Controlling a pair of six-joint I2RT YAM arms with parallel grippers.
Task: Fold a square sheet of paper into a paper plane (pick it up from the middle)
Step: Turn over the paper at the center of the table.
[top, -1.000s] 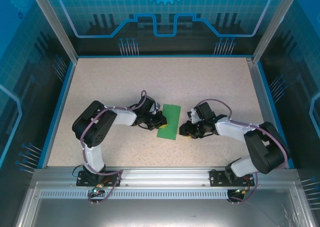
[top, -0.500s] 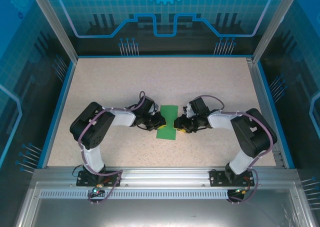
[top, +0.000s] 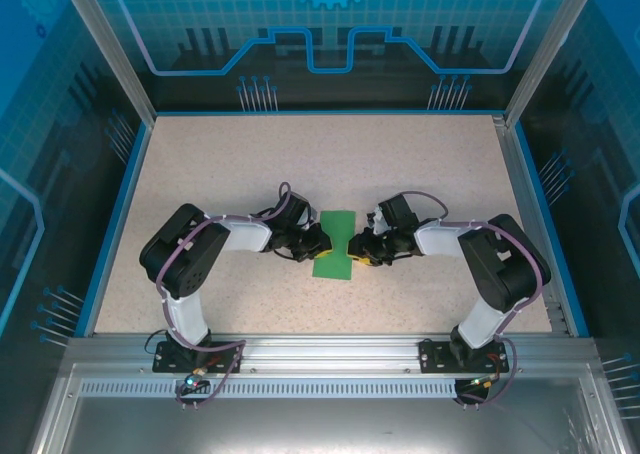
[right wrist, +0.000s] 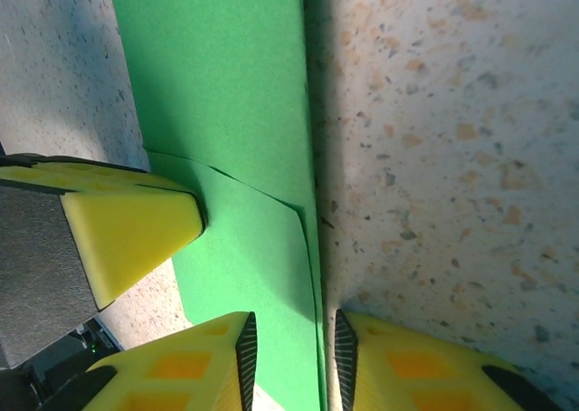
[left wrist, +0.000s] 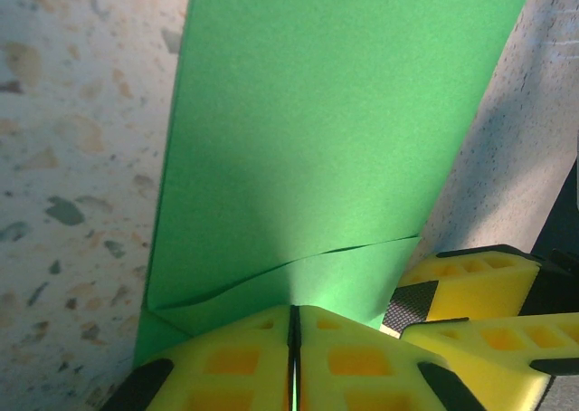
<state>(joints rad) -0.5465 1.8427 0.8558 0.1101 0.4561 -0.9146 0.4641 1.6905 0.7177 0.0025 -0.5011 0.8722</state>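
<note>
1. Seemingly the first half-fold is made; the bright green square sheet of paper (top: pixel 335 244) lies as a narrow doubled strip mid-tabletop (top: pixel 300 164), between the two arms.
2. Left fingers (left wrist: pixel 312 361) are pressed together on its left edge; right fingers (right wrist: pixel 237 361) stand slightly apart, straddling its right edge.
3. Nose corners, wing folds and the pointed dart itself all remain, I judge.

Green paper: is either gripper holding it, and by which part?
The left gripper only presses down on the green paper at its edge; the right gripper straddles the opposite edge, jaws apart.
</note>
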